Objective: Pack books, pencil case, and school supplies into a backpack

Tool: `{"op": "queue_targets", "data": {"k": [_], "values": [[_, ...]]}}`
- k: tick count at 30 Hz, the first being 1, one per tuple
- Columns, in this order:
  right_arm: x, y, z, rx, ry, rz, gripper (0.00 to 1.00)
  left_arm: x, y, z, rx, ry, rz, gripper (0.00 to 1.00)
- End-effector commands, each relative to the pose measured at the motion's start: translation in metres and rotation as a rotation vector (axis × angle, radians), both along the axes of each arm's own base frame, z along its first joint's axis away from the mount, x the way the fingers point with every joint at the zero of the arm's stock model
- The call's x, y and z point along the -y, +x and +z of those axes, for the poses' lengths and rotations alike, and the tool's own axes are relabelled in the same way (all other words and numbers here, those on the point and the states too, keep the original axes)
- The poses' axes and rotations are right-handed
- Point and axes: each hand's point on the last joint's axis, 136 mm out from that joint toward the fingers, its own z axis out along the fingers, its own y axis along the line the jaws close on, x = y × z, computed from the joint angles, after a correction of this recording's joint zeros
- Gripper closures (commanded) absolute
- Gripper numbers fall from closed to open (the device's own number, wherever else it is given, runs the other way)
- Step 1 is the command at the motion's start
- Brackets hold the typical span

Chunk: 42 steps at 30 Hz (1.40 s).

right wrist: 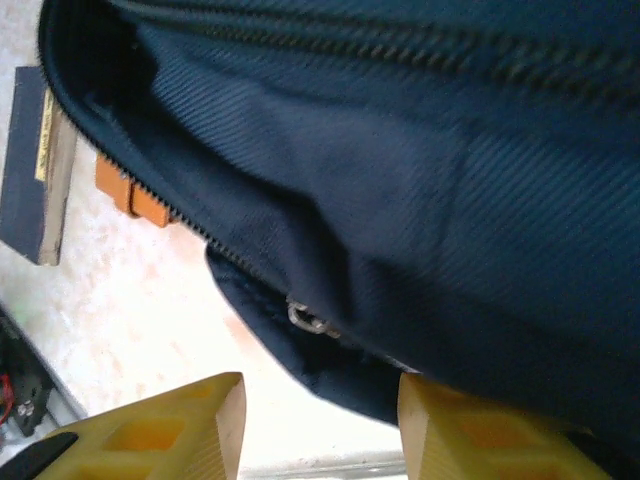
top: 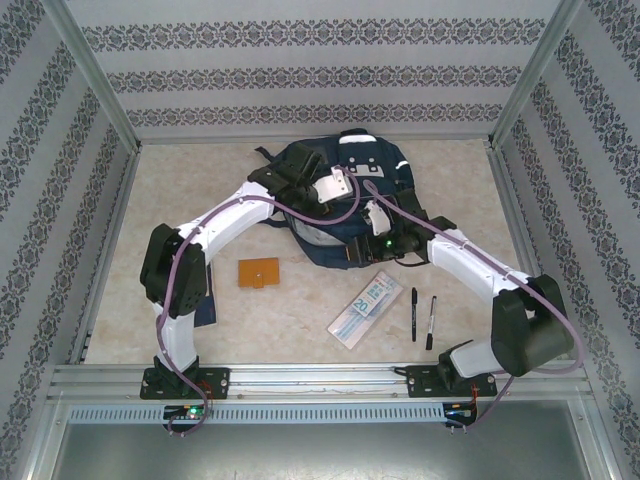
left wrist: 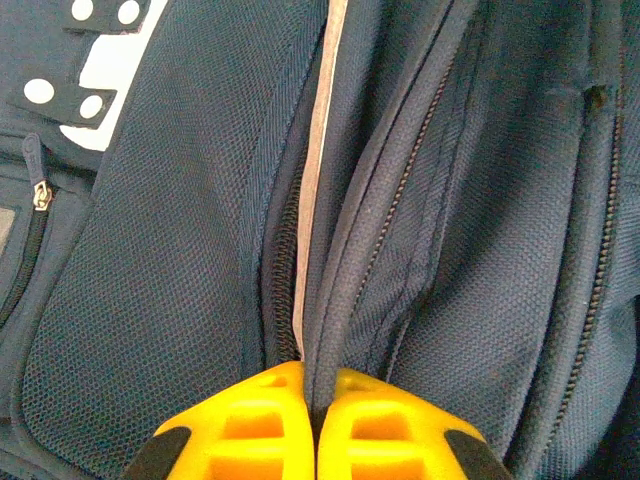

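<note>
Your left hand (left wrist: 313,385) pinches a fold of the backpack (left wrist: 170,260) just ahead of it; your right hand (right wrist: 320,395) is spread at its open edge. The fabric looks limp, so grip the stiffer zipper seam (left wrist: 415,150).

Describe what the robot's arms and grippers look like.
The left arm and right arm have white shells, chunky black joints and a loose purplish-grey cable running along each. The left gripper and right gripper have bright yellow plastic fingers with hollow pockets and black bases.
</note>
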Motion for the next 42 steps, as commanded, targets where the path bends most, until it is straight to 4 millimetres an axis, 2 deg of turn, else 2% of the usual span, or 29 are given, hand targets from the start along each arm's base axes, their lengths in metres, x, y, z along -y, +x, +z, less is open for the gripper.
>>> {"op": "queue_targets", "data": {"k": [1,4,7,13,18,24,28,29,30,36,42], "values": [[0.003,0.015,0.0,0.111,-0.051,-0.027,0.54,0.002,-0.002,0.052,0.042,-0.109,0.017,1.0],[0.0,0.022,0.004,0.171,-0.07,-0.033,0.56,0.003,-0.004,0.055,0.043,-0.124,0.014,1.0],[-0.012,0.02,0.004,0.191,-0.067,0.011,0.62,0.004,-0.004,0.056,0.036,-0.132,0.018,1.0],[-0.013,0.013,-0.015,0.187,-0.114,0.007,0.61,0.002,-0.008,0.05,0.025,-0.13,0.023,1.0],[-0.013,0.016,-0.028,0.188,-0.194,-0.063,0.6,-0.001,-0.008,0.049,0.022,-0.125,0.042,1.0],[-0.017,0.021,-0.034,0.191,-0.226,-0.152,0.77,-0.004,-0.009,0.048,0.035,-0.114,0.046,1.0],[-0.022,0.017,-0.036,0.185,-0.21,-0.113,0.88,-0.012,-0.01,0.042,0.04,-0.09,0.051,1.0],[-0.023,0.015,-0.036,0.182,-0.206,-0.102,0.94,-0.015,-0.01,0.04,0.036,-0.086,0.057,1.0],[-0.021,0.015,-0.036,0.181,-0.215,-0.101,1.0,-0.019,-0.01,0.039,0.033,-0.084,0.061,1.0],[0.006,0.023,-0.032,0.166,-0.245,-0.185,1.0,-0.043,-0.013,0.024,0.07,-0.017,0.056,1.0],[0.045,0.038,-0.034,0.16,-0.321,-0.29,1.0,-0.067,-0.018,0.01,0.07,0.0,0.051,1.0]]}}
